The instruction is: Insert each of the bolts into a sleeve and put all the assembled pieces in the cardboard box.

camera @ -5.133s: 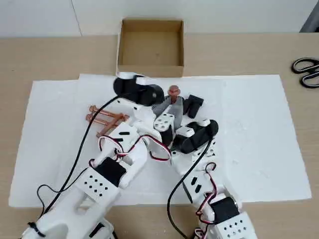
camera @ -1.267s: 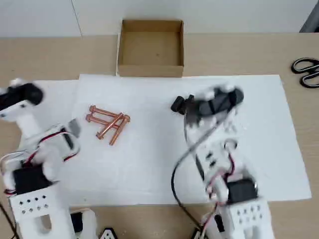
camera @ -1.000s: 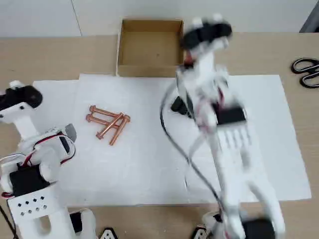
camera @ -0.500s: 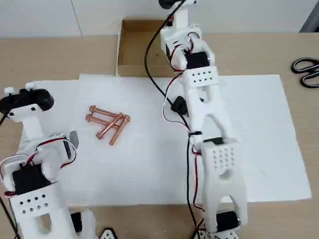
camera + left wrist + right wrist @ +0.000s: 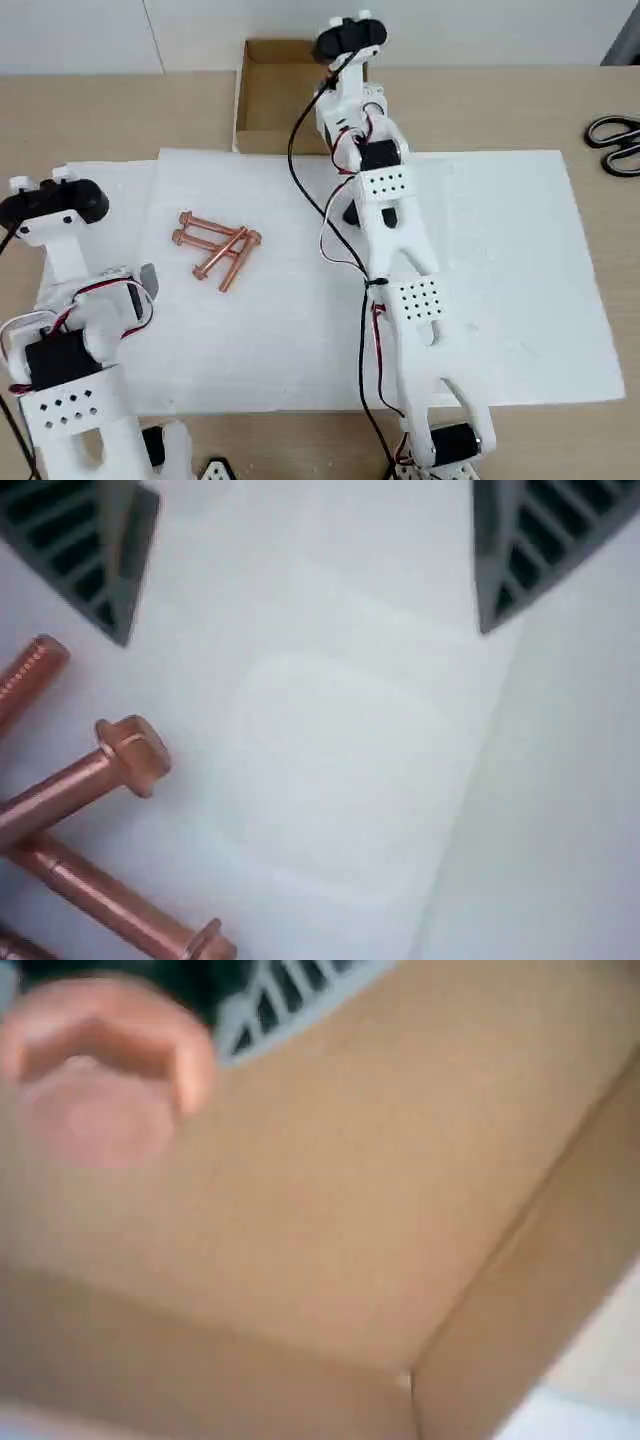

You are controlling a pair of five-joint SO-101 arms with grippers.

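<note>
Bolts (image 5: 218, 246) heaped on the white sheet (image 5: 500, 250); one piece (image 5: 95, 1070) held over the box (image 5: 275, 100).
The right gripper (image 5: 200, 1005) pinches the piece, its copper bolt head showing, above the box floor near the right wall. The left gripper (image 5: 305, 628) hangs spread wide just beside the heap, touching no bolt. Scissors (image 5: 615, 140) lie well apart on the tabletop (image 5: 100, 110).

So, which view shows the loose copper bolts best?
The high view: the whole pile of bolts lies in sight on the white sheet. The left wrist view gives a few close up, cut off at its edge. The right wrist view faces the cardboard box.
</note>
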